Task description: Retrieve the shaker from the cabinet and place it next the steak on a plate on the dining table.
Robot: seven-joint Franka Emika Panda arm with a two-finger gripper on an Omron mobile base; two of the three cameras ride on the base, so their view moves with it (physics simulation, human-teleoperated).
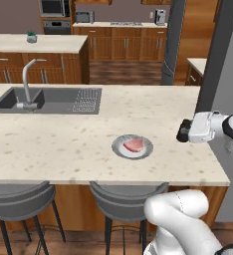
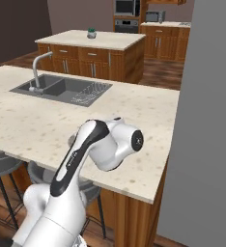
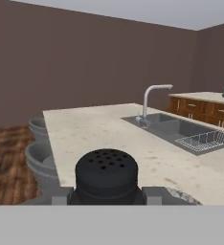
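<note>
While the steak (image 1: 134, 145) sits on the plate (image 1: 119, 147) right of the sink (image 1: 49, 101) on the dining table (image 1: 49, 144), the gripper (image 3: 106, 194) is clamped tight on the black shaker (image 3: 106, 174), further right of the sink, over the table's right end.

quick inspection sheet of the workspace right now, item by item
surface: dining table, beige speckled stone top with an inset sink and tap
job's things: steak lies on the plate; shaker sits between the finger tips, holed top facing the hand camera
clutter: dish rack in the sink
grippers: gripper shut on the shaker, over the table's right end
cables: nothing seen
surroundings: stools under the near edge, far island with a small plant, wall ovens behind
</note>
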